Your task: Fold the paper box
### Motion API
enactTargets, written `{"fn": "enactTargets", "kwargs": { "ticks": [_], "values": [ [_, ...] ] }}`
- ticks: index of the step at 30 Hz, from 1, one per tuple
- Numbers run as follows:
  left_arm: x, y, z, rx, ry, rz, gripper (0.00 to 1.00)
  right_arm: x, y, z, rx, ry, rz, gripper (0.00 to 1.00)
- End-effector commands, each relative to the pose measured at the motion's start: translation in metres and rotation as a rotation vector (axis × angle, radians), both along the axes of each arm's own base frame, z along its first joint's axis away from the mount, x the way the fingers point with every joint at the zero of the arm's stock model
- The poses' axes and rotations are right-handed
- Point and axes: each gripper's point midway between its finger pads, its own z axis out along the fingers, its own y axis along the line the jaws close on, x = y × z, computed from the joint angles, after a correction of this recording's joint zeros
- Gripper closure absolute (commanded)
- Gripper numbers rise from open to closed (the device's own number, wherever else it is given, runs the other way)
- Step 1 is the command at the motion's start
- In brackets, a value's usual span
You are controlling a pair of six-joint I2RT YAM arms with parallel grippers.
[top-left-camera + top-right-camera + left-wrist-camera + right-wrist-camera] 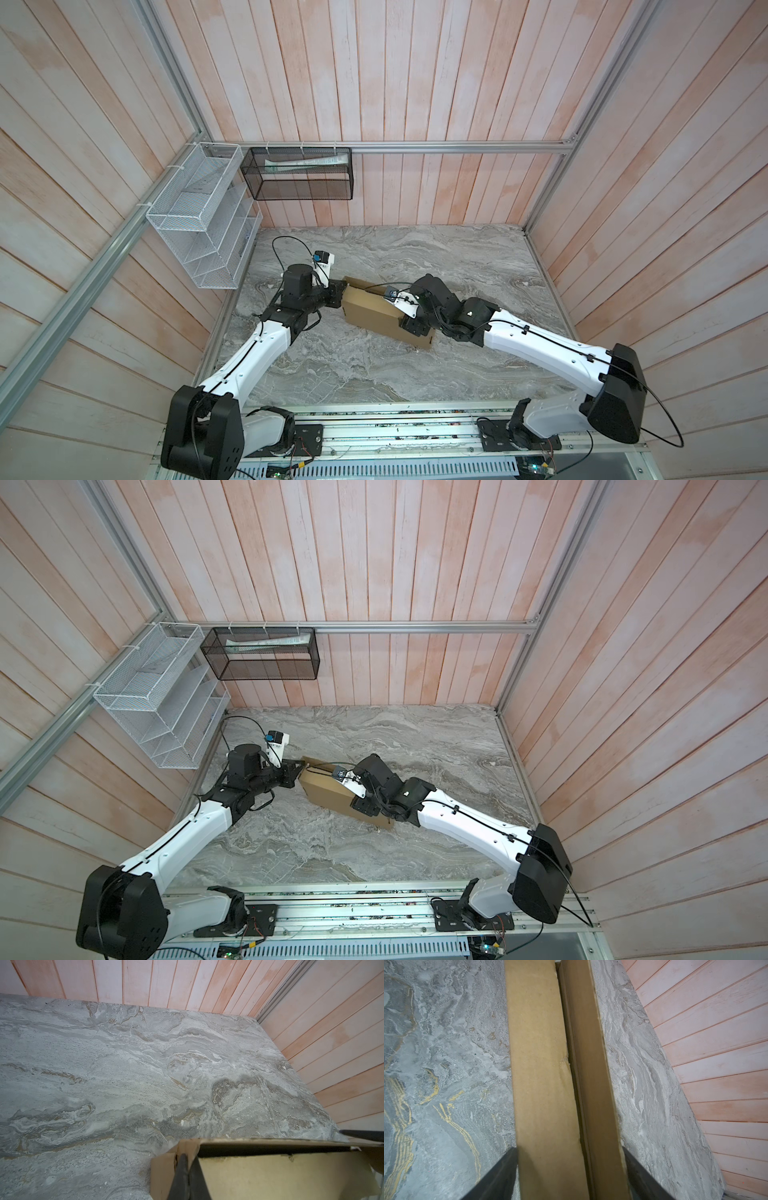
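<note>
The tan cardboard paper box (374, 309) (328, 789) stands on its long edge near the middle of the marble table, slanting from back left to front right. At its left end my left gripper (338, 293) (297, 771) (188, 1159) is shut on a corner flap of the box (270, 1178). My right gripper (413, 324) (363, 804) (570, 1149) straddles the right end. One dark finger presses each broad face of the box (542, 1064). A narrow dark seam runs along the upper side between two panels.
The grey marble table (415, 257) is walled in by pink wooden planks and an aluminium frame. A white wire rack (199, 220) hangs at the back left. Beside it hangs a black mesh basket (299, 172) holding a white tube.
</note>
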Motion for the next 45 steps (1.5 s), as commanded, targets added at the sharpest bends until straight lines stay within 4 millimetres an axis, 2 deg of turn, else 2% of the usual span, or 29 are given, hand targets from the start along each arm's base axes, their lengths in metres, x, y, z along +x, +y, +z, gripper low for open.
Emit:
{"fn": "enactTargets", "kwargs": {
  "ticks": [1,15,27,37,45],
  "values": [
    [-0.008,-0.001,-0.017,0.002,0.061,-0.006,1.00,0.001,0.001,-0.004,-0.019,-0.010,0.000,0.27],
    [-0.016,-0.002,-0.015,0.009,0.050,0.008,1.00,0.004,0.000,-0.008,-0.026,-0.018,-0.013,0.35],
    [-0.019,0.000,-0.015,-0.001,0.028,0.044,1.00,0.004,-0.005,-0.005,-0.021,-0.039,-0.021,0.36],
    [-0.017,0.001,-0.022,0.005,0.027,0.059,1.00,0.006,-0.004,0.009,0.039,-0.053,-0.044,0.21],
    [-0.015,0.002,-0.019,0.011,0.017,0.065,1.00,0.004,-0.002,0.028,0.112,-0.059,-0.055,0.17]
  ]
}}
